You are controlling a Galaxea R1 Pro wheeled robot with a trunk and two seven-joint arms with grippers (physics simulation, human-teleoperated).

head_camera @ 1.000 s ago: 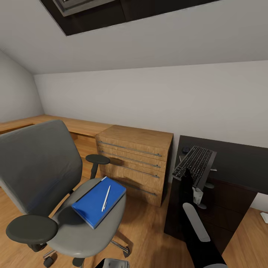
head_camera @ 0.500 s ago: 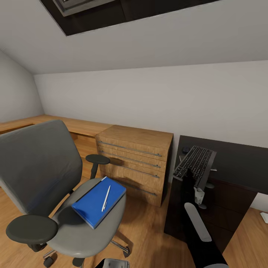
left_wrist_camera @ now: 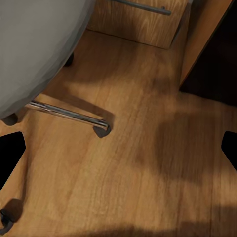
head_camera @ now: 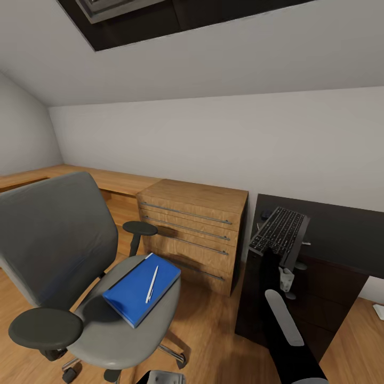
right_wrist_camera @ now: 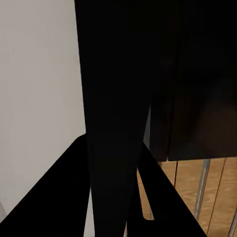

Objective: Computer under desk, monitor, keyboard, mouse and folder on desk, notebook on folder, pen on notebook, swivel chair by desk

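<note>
Keyboard [head_camera: 279, 232]: flat, rigid, likely light; tilted above the black desk [head_camera: 346, 232] edge, carried by the right gripper [head_camera: 273, 250], clenched on its near short edge.
Hold: 1 thin edge, so it may pivot.
Mouse [head_camera: 265, 214]: on the desk, behind the keyboard.
Folder [head_camera: 140, 289]: on the swivel chair [head_camera: 64, 250], pen [head_camera: 152, 283] atop.
Left gripper [left_wrist_camera: 118, 148]: fingers apart, over the floor.
</note>
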